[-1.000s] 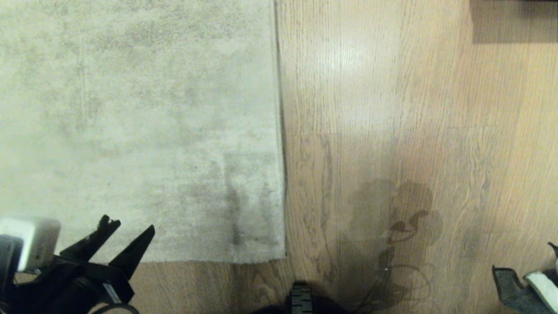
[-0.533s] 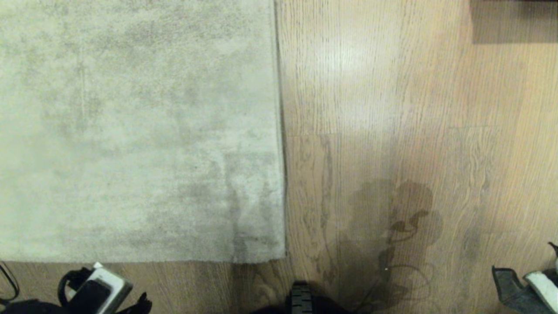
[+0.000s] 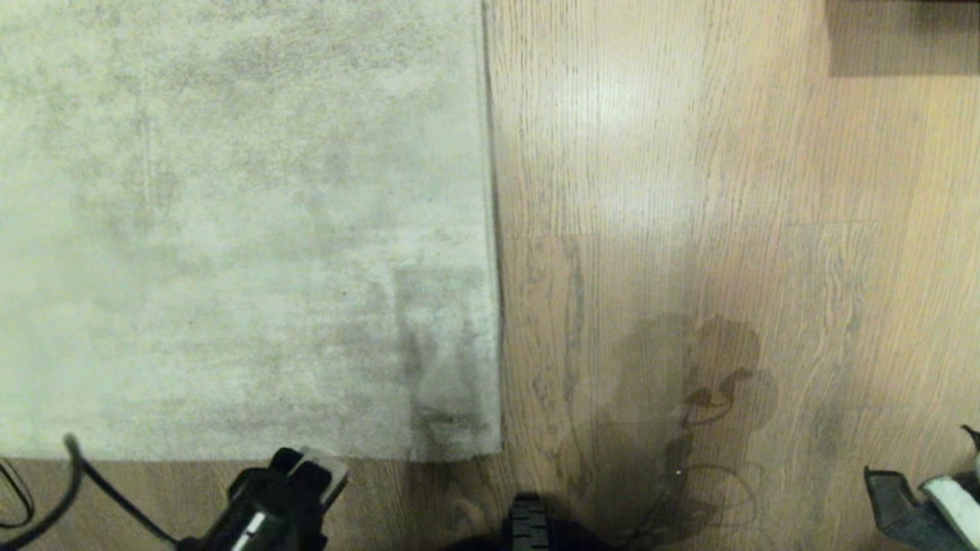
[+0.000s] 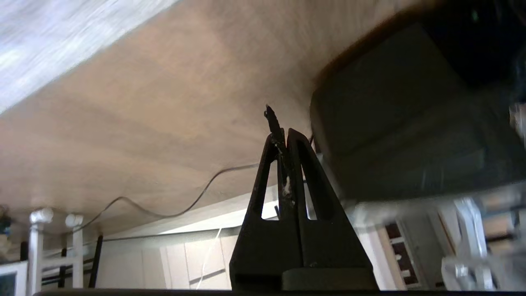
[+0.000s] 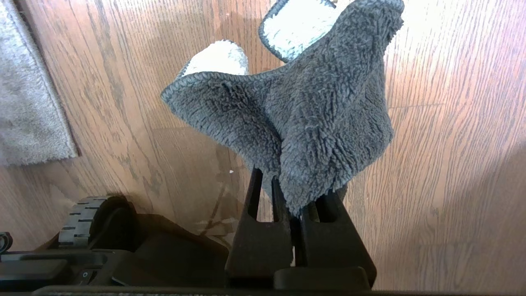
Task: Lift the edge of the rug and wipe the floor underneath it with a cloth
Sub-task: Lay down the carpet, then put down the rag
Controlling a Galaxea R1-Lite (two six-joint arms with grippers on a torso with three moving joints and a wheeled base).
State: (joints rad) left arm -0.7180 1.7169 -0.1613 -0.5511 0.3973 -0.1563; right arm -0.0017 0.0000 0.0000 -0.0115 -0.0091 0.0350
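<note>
The pale rug lies flat on the left. Its straight edge runs away from me down to a near corner. Wood-plank floor fills the right. My left arm sits low over bare floor just off the rug's near border. Its gripper is shut with nothing in it and points back toward my base. At the lower right, my right gripper is shut on the dark grey cloth, which hangs bunched above the floor. The cloth also peeks into the head view.
My base's front wheel sits at the bottom centre, also seen as a wheel near the rug corner. A black cable loops at the lower left. A dark block stands at the far right.
A second ago my left gripper stood open over the rug's near border. It has since pulled back off the rug, swung rightward along the near floor, and shut. The right arm has not moved.
</note>
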